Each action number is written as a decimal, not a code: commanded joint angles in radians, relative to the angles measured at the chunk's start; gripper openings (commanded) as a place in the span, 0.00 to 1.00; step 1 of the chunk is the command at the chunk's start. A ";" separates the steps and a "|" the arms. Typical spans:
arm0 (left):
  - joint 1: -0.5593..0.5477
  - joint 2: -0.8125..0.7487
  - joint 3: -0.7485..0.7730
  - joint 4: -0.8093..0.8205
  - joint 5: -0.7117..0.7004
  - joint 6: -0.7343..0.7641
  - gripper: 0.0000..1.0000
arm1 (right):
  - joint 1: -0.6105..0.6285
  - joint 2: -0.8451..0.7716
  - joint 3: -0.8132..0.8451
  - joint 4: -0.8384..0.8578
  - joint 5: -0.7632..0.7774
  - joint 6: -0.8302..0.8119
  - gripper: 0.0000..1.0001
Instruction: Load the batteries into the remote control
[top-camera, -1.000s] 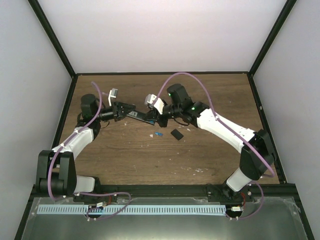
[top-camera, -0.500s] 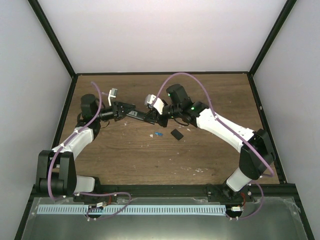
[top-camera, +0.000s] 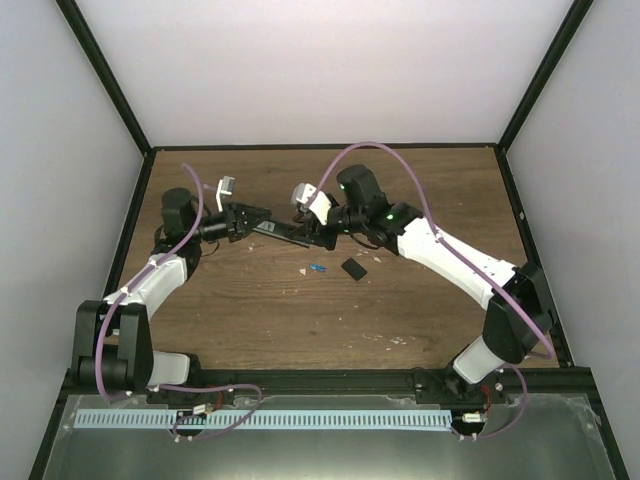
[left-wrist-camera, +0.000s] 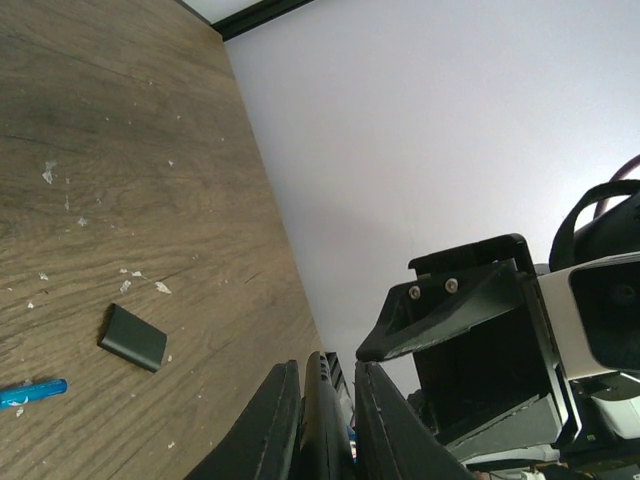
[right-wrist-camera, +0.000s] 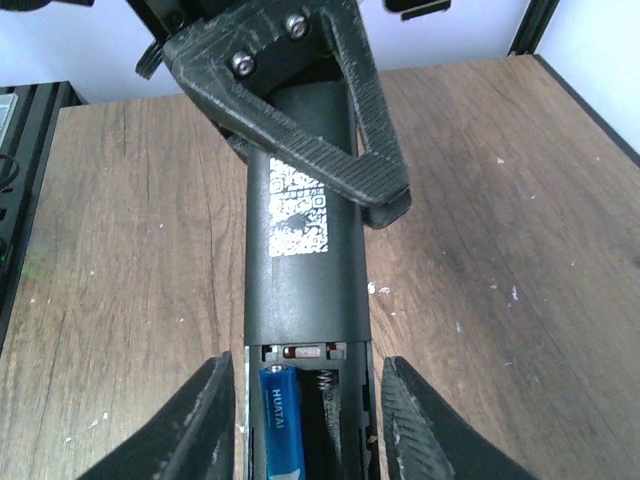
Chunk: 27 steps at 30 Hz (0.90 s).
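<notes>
the remote control (right-wrist-camera: 305, 250) is held above the desk (top-camera: 300, 310), one end clamped in the closed left claw (top-camera: 248, 220). its battery bay (right-wrist-camera: 335, 400) is uncovered: one blue battery (right-wrist-camera: 280, 420) is seated in one slot, and a bare spring is seen in the other. the right claw (right-wrist-camera: 307, 362) is parted, its fingers (right-wrist-camera: 210, 420) set either side of the bay end. a second blue battery (top-camera: 317, 268) and the black cover (top-camera: 353, 268) lie on the desk, near each other.

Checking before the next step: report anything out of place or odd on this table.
The remote control's bay holds only one battery; the slot beside it is empty, spring showing. The second battery lies loose on the table near the detached cover. Pale flecks litter the wood.
</notes>
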 joint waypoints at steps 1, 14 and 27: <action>-0.001 -0.017 0.021 0.022 0.007 0.012 0.00 | -0.001 -0.048 0.033 0.042 0.018 0.026 0.37; -0.001 -0.028 0.014 0.095 0.012 -0.011 0.00 | -0.048 -0.007 0.163 -0.120 0.101 0.507 0.54; -0.001 -0.024 0.018 0.150 0.010 -0.049 0.00 | -0.103 0.080 0.199 -0.288 -0.103 0.879 0.57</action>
